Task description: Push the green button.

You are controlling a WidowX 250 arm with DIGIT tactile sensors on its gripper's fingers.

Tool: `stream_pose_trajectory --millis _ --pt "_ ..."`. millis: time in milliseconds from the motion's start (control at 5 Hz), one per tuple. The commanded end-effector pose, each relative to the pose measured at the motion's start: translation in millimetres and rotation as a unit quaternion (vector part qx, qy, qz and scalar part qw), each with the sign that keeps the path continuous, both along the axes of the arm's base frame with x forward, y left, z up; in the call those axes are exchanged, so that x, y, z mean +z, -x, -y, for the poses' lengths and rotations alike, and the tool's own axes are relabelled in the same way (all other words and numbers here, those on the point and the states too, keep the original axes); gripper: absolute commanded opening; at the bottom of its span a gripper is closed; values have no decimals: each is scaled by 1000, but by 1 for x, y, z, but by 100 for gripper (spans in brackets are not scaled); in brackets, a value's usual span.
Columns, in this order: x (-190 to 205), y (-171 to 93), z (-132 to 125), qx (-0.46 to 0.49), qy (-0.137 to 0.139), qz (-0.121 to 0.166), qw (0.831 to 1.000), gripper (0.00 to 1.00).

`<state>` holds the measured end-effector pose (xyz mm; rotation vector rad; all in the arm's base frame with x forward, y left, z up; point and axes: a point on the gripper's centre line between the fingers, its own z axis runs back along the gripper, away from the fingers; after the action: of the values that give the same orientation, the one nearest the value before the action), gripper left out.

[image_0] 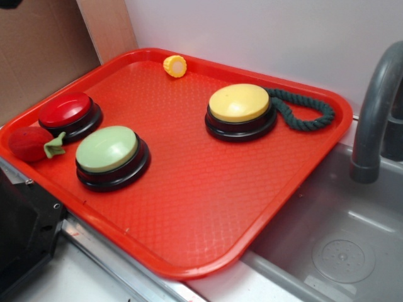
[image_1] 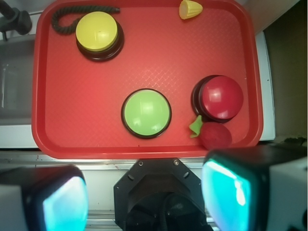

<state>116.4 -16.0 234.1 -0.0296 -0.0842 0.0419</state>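
Countertop setting with a white wall behind, brown board at far left, grey sink (image_0: 327, 251) and dark faucet (image_0: 374, 113) at right in the exterior view.

Red tray (image_0: 189, 214): rectangular, textured floor, raised rim, one edge beside the sink.

Green button (image_0: 108, 150): pale green domed top on black base, upright on the tray, near the rim closest to the arm. In the wrist view it sits low of tray centre (image_1: 146, 112), untouched.

Red button (image_0: 68, 113): smaller, red top on black base, just beside the green one toward the tray corner.

Yellow button (image_0: 240, 107): yellow top, black base, well apart from the green one, toward the wall side.

Green rope (image_0: 305, 112): looped, lying against the yellow button's far side, near the rim.

Corn piece (image_0: 175, 66): small yellow toy, by the far rim.

Strawberry (image_0: 31, 143): red plush with a green leaf, touching the red button's base and near the green button.

Gripper (image_1: 144, 197): two pale-padded fingers (image_1: 226, 192) set wide apart, nothing between them, hanging above the counter edge outside the tray's near rim; not touching any button.
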Motion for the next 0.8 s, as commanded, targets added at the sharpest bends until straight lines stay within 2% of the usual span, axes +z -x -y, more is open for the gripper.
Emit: stream_pose_trajectory --millis 0,200,400,600 --pt "0 0 0 0 0 0 1000 100" --pt "-50 -50 16 -125 -33 -29 991 100" --pt "-85 -69 39 -238 -59 -20 969 100" --pt "-129 -55 32 -287 -88 -16 954 100"
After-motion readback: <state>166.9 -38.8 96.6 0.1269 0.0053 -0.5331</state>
